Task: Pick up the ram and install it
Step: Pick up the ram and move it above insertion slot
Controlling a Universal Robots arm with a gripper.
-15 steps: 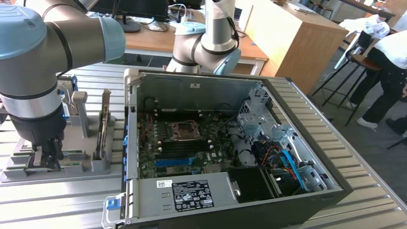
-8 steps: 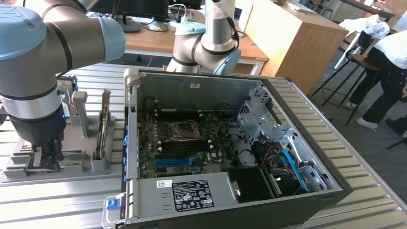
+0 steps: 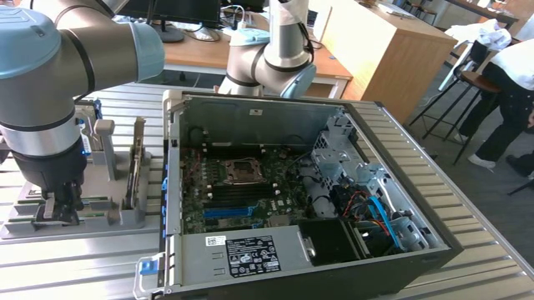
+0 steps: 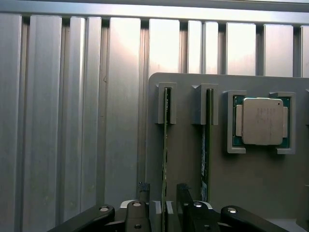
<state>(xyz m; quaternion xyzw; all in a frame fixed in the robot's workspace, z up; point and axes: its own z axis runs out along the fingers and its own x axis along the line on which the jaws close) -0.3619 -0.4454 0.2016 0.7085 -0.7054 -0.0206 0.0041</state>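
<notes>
Two ram sticks stand on edge in slots of a grey fixture plate (image 4: 188, 164). One ram (image 4: 165, 140) runs straight between my gripper's fingers, and the other ram (image 4: 206, 145) stands beside it, outside the right finger (image 4: 184, 195). My gripper (image 4: 164, 191) is open, with a gap on each side of the thin green board. In the exterior view my gripper (image 3: 59, 209) reaches down onto the fixture (image 3: 125, 219) at that view's left, next to the open computer case (image 3: 309, 187).
A square silver processor (image 4: 262, 121) sits in its own pocket on the fixture. Inside the case, the motherboard shows black and blue memory slots (image 3: 229, 203). A second arm (image 3: 276, 56) stands behind the case. A person (image 3: 509, 94) is at the exterior view's far right.
</notes>
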